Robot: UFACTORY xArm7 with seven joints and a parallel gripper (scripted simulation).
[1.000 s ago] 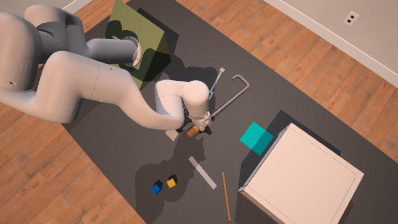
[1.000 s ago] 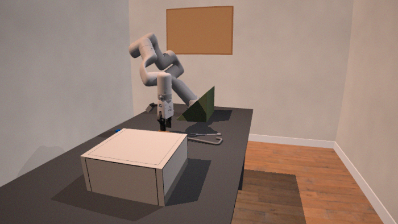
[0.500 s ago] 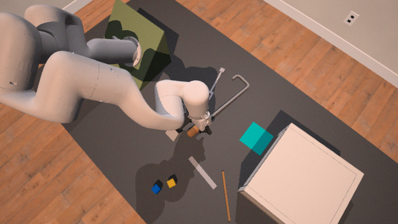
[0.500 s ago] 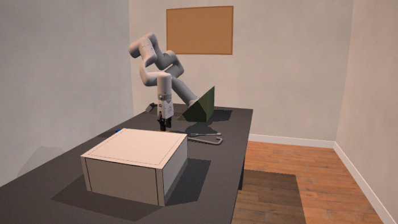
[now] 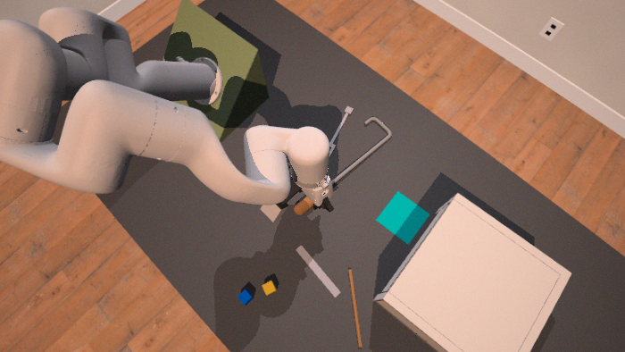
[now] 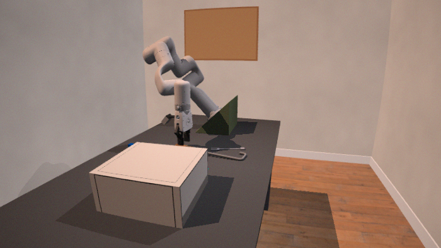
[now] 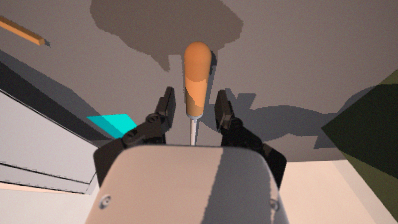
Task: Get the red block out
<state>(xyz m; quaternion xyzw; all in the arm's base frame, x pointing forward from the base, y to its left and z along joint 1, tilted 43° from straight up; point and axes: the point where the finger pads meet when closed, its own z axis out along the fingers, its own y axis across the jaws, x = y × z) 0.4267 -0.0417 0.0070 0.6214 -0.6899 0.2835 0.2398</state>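
The red block is not in sight in any view; it is hidden under the white cabinet point(image 5: 473, 277), which also shows in the exterior view point(image 6: 151, 182). The teal square point(image 5: 403, 217) lies on the dark mat beside the cabinet's near corner, partly in its shadow. A grey hook tool point(image 5: 366, 154) with an orange handle point(image 5: 304, 205) lies on the mat. My gripper point(image 5: 308, 206) is low over that handle. In the wrist view the open fingers stand on either side of the handle point(image 7: 196, 80) with gaps on both sides.
A green wedge point(image 5: 214, 67) stands behind the arm. A thin fork-like tool point(image 5: 340, 127) lies beside the hook. A white flat strip point(image 5: 318, 277), an orange stick point(image 5: 354, 307), a blue cube point(image 5: 245, 296) and a yellow cube point(image 5: 269, 287) lie nearer the front.
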